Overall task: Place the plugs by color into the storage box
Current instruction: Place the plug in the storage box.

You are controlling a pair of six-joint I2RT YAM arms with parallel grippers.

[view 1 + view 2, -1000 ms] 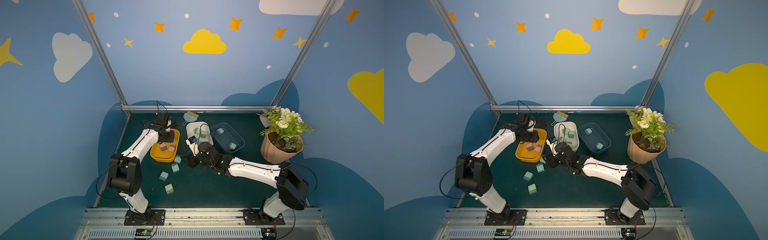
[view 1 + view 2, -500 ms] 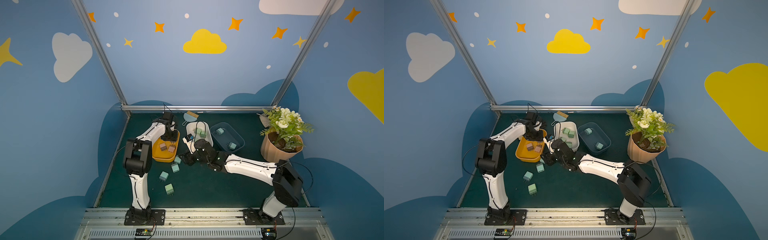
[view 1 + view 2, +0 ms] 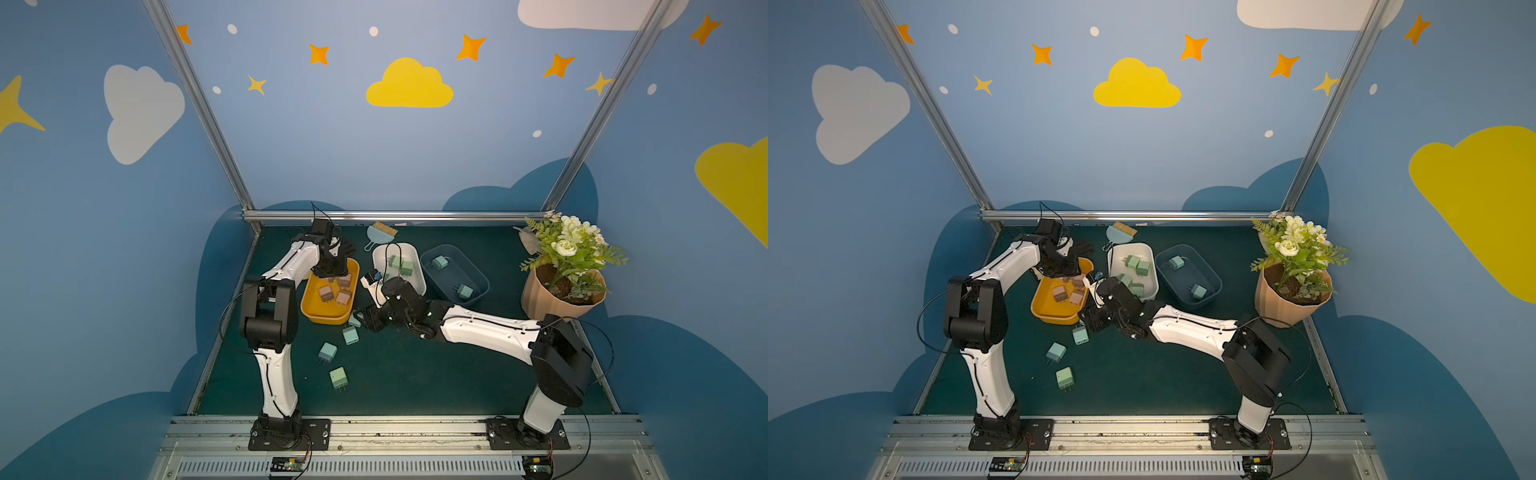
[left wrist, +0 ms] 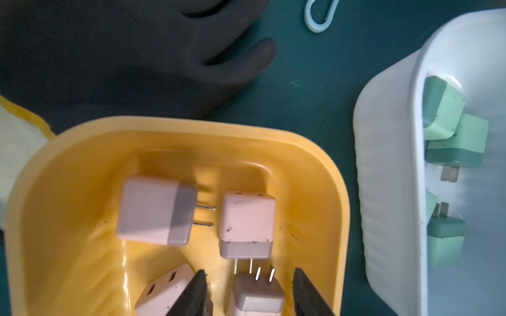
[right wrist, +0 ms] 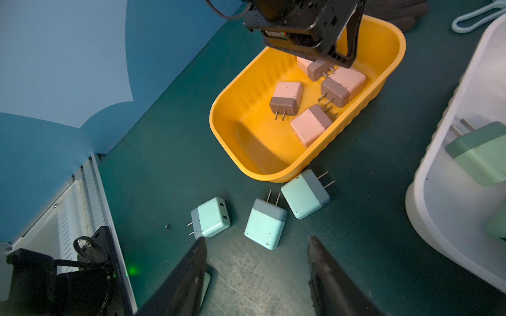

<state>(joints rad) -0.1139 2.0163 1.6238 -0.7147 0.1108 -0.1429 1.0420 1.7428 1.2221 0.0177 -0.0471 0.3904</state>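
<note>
My left gripper [image 4: 249,270] hangs inside the yellow bin [image 4: 191,125], open. A pink plug [image 4: 257,296] lies between its fingers with a gap on each side, and three more pink plugs [image 4: 156,210] lie around it. My right gripper [image 5: 257,238] is open and holds nothing, well above the mat to the right of three loose light-blue plugs [image 5: 265,224]. A mint plug [image 3: 338,377] lies nearer the front. The white bin [image 3: 419,274] holds mint plugs [image 3: 401,264]. The dark blue bin [image 3: 453,249] holds two light-blue plugs [image 3: 463,291].
A black glove [image 4: 137,54] lies behind the yellow bin. A small brush and dustpan [image 3: 380,235] sit at the back. A potted plant [image 3: 557,295] stands at the right. The three bins stand side by side across the middle of the green mat [image 3: 415,374].
My left gripper's jaws have parted, and the pink plug now sits free in the yellow bin. The left arm's elbow has swung in. My right gripper has edged left toward the loose plugs.
</note>
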